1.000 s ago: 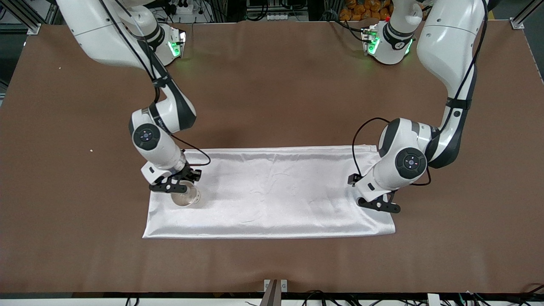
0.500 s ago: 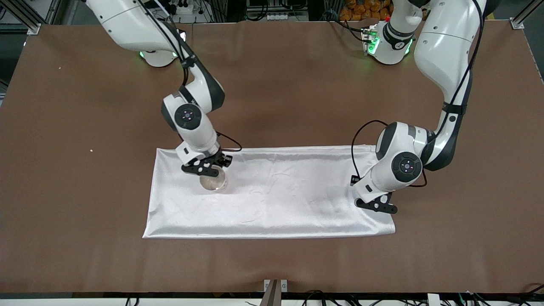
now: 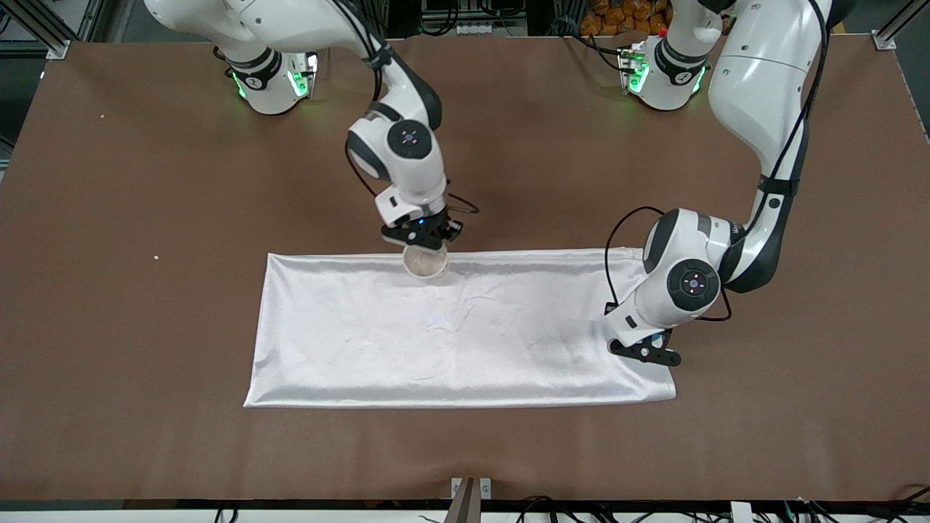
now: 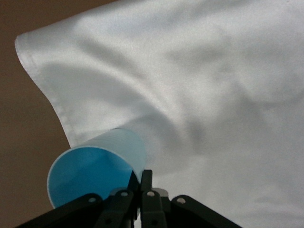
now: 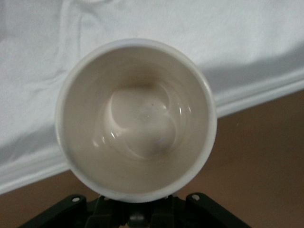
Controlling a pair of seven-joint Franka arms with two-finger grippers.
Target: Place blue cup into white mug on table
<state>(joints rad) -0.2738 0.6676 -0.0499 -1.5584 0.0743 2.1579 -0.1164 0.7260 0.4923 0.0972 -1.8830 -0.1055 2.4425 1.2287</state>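
My right gripper (image 3: 421, 236) is shut on the white mug (image 3: 426, 263) and holds it over the cloth's edge that lies toward the robots' bases, about midway along the table (image 3: 145, 181). In the right wrist view the mug (image 5: 135, 118) is seen from above, empty, with its handle hidden by my right gripper (image 5: 137, 209). My left gripper (image 3: 647, 354) is shut on the wall of the blue cup (image 4: 90, 173), low over the cloth's corner at the left arm's end. In the front view only a sliver of the blue cup (image 3: 657, 340) shows under the hand. The left gripper's fingertips (image 4: 141, 178) pinch the cup's rim.
A white satin cloth (image 3: 465, 341) lies spread as a long rectangle across the middle of the table. Bare brown table surrounds it on all sides. The arms' bases stand along the table's edge farthest from the front camera.
My right gripper has carried the mug from the cloth's right-arm end toward the middle of the table and toward the bases. The left arm has barely moved.
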